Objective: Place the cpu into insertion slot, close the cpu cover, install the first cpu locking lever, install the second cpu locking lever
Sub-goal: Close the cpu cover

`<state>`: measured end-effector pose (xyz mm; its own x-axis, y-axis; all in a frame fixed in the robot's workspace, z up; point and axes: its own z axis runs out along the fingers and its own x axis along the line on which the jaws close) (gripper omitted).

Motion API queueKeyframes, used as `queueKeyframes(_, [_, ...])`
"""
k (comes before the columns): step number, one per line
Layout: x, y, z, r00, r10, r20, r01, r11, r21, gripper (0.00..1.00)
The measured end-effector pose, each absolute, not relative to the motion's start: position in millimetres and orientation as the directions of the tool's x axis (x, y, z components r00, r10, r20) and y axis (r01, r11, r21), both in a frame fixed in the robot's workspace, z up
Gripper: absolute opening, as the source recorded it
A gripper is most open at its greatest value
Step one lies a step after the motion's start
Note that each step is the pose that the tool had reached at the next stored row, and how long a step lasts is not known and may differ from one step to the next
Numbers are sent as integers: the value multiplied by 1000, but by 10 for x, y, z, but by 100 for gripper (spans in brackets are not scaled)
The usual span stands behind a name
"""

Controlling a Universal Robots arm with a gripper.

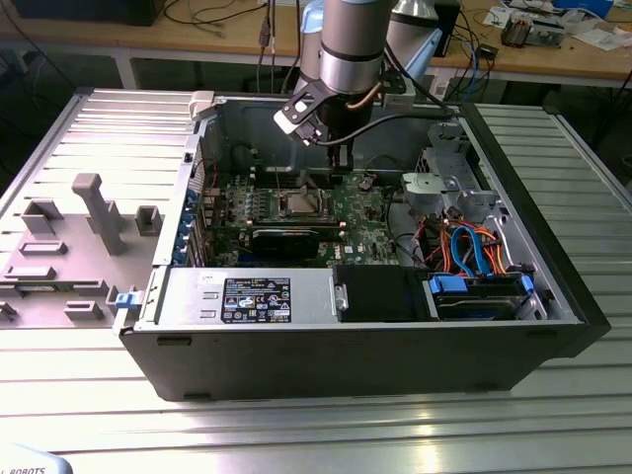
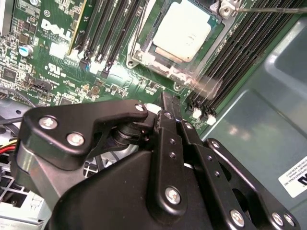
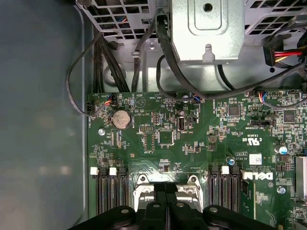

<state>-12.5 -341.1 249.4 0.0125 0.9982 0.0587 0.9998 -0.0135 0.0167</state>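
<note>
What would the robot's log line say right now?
cpu: seated in board | cover: down around cpu | gripper: shut, empty, close to cover

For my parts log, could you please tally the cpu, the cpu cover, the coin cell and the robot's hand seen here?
cpu: 1
cpu cover: 1
coin cell: 1
hand: 1
Total: 4

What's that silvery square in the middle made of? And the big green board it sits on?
The cpu looks like metal: its top is a pale, dull silver-grey with a soft sheen. The green motherboard looks like a hard, glossy coated board, probably fibreglass, though the look alone can't settle that.
</note>
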Motion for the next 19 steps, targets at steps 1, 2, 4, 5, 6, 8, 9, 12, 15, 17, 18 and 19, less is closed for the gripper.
queueKeyframes(1, [-135, -3411, 2494, 13, 998, 59, 1000, -14, 17, 11])
queueKeyframes(2, [-145, -3411, 2494, 13, 998, 59, 1000, -14, 17, 11])
queueKeyframes(4, [-159, -3411, 2494, 13, 998, 59, 1000, -14, 17, 11])
queueKeyframes(5, [-160, -3411, 2494, 12, 998, 59, 1000, -13, 17, 11])
queueKeyframes(6, [-161, -3411, 2494, 12, 998, 59, 1000, -13, 17, 11])
queueKeyframes(8, [-164, -3411, 2494, 13, 998, 59, 1000, -14, 17, 11])
queueKeyframes(9, [-172, -3411, 2493, 13, 998, 59, 1000, -14, 17, 11])
queueKeyframes(12, [-218, -3411, 2490, 13, 998, 59, 1000, -14, 17, 11])
queueKeyframes(15, [-311, -3411, 2484, 13, 998, 59, 1000, -14, 17, 11])
queueKeyframes(17, [-371, -3412, 2479, 12, 998, 59, 1000, -14, 17, 11])
queueKeyframes(18, [-397, -3411, 2477, 13, 998, 59, 1000, -14, 17, 11])
queueKeyframes(19, [-414, -3411, 2476, 13, 998, 59, 1000, -14, 17, 11])
